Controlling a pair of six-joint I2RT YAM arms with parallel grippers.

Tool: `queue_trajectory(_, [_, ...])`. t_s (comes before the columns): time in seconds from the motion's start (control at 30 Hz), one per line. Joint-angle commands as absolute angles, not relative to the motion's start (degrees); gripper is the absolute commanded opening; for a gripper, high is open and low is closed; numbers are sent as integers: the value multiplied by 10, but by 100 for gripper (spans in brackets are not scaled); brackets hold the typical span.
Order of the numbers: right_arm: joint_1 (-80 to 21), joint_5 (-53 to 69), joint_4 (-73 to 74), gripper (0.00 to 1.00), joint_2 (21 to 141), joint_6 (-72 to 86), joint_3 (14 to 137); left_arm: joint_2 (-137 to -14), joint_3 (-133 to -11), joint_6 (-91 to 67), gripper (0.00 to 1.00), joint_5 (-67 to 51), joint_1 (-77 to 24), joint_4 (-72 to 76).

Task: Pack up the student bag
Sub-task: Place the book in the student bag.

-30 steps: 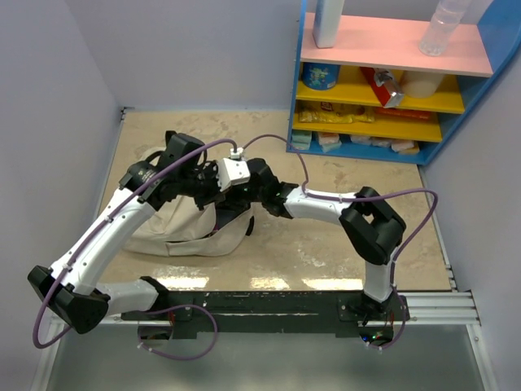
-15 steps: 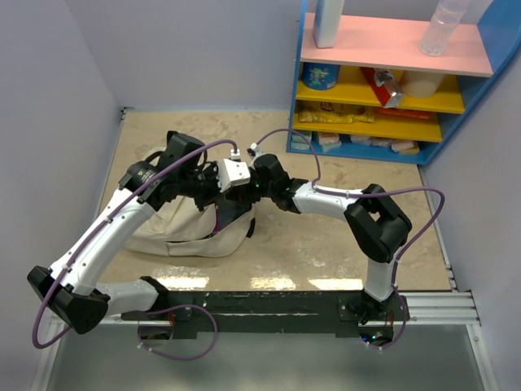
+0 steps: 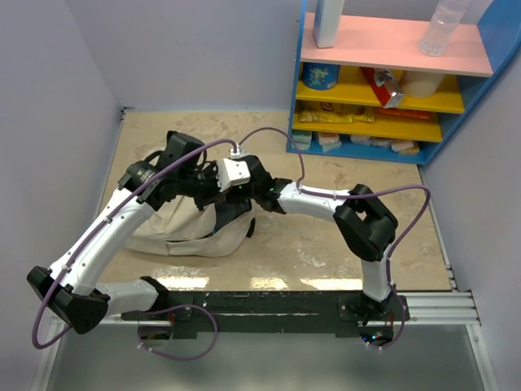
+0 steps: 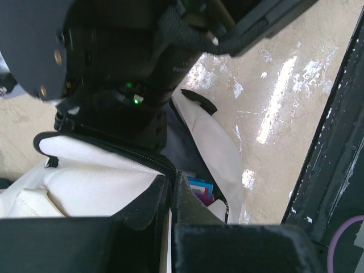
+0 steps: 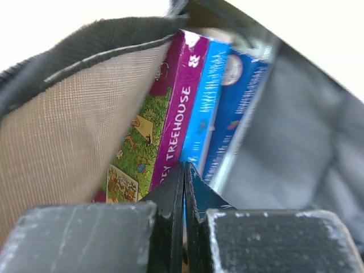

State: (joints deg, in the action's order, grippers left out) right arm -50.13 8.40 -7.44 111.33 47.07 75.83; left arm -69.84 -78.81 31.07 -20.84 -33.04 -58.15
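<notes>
The student bag (image 3: 183, 238) lies on the table left of centre, beige with black zipper trim, its mouth toward the right. My left gripper (image 4: 170, 183) is shut on the zipper edge of the bag (image 4: 96, 176) and holds the mouth up. My right gripper (image 5: 184, 170) is shut, with nothing seen between its fingers. It reaches inside the bag, its tips against several upright books: a purple Treehouse book (image 5: 177, 111), a light blue one (image 5: 206, 102) and a dark blue one (image 5: 242, 94). From above, both wrists meet at the bag's mouth (image 3: 232, 199).
A blue shelf unit (image 3: 391, 81) with pink and yellow boards stands at the back right, holding bottles, packets and a cup. Inside the bag are grey lining (image 5: 307, 148) and a mesh pocket (image 5: 68, 125). The right arm's body (image 4: 142, 74) hangs close over the left wrist.
The right wrist shifted a little right at the bag's mouth, then came back. The left arm and the bag have stayed put.
</notes>
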Motion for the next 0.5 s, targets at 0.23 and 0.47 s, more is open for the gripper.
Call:
queue_trajectory(0.23, [-518, 92, -91, 0, 1121, 565, 793, -678, -828, 316, 0, -266, -339, -561])
queue_trajectory(0.47, [-423, 73, -66, 33, 1035, 526, 702, -663, -814, 321, 0, -258, -339, -566])
